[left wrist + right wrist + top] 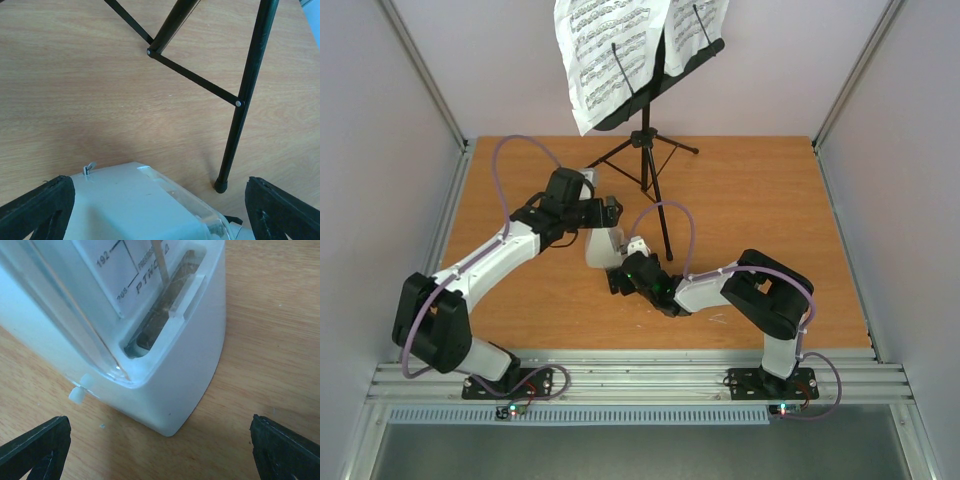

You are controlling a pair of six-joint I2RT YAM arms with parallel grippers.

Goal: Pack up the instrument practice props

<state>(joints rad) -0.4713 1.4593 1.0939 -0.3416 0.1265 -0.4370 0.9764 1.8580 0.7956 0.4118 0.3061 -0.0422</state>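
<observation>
Wide-gaping right gripper (160, 450) hovering, fingers (35, 445) touching nothing. Metronome (170, 370) sitting on table (270, 340) just ahead, mid-table between both arms; top running out of frame, clear cover (65, 305) lying over scale. Above metronome, left gripper (160, 215) also spreading wide, only fingertips showing. Stand (650, 170) standing just behind, one foot near metronome. Pages (610, 50) resting on desk (685, 55), tops being cropped overhead.

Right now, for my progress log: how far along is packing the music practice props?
Done: nothing packed. The black tripod music stand stands unfolded, white sheet-music pages on it. In hand: open left gripper and right gripper frame the pale grey pyramid-shaped metronome. Left: all of it.
</observation>
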